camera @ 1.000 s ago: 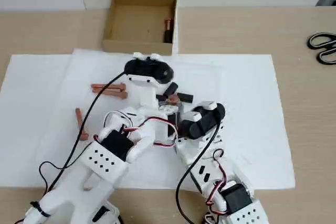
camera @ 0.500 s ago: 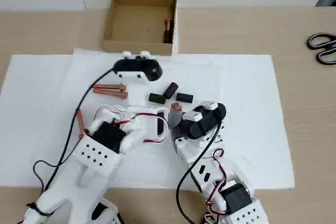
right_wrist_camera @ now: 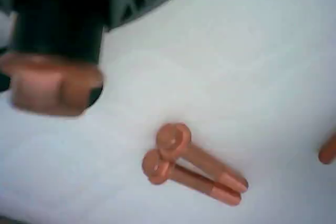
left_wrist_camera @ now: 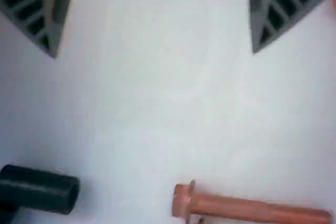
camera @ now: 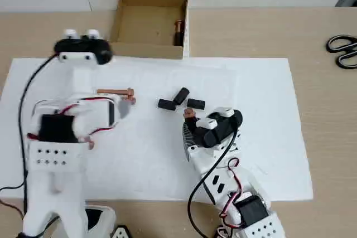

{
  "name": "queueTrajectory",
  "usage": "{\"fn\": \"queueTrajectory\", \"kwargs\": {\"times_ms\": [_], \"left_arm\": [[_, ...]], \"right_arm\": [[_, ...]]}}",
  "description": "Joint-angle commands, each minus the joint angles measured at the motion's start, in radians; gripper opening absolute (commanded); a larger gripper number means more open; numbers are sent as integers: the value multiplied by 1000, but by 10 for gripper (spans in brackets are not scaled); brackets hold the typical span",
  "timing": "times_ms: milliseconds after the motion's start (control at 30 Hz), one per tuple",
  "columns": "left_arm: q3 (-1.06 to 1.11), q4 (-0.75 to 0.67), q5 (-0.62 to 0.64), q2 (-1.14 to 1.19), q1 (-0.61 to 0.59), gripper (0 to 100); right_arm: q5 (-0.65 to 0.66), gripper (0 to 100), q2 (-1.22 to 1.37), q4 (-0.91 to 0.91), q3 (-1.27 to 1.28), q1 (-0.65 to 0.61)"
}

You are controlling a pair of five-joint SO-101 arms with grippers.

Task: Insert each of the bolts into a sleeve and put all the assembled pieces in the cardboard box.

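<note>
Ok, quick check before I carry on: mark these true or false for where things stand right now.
1. The right gripper holds a bolt seated in a sleeve. True.
2. The cardboard box is empty. False: one assembled piece lies along a side wall inside it.
3. Three loose sleeves lie on the paper. True.
4. The left gripper is shut on a bolt. False: it is open above the paper, with nothing between its fingers.
</note>
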Motion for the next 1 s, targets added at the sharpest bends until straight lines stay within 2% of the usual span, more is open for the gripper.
{"fn": "queueTrajectory", "kwargs": {"times_ms": [0,233,567,700,967], "left_arm": [[-59,38,-61,-11,-80,225],[-62,38,-81,-11,-187,224],[-58,40,-81,-11,-190,224],[-58,63,-81,-11,-190,223],[-61,95,-81,-12,-192,223]], "right_arm": [[0,4,-5,-18,-26,21],[100,4,105,24,-288,107],[110,4,834,-50,-850,125],[110,4,1109,-140,-1040,120],[104,4,1580,-489,-1355,120]]}}
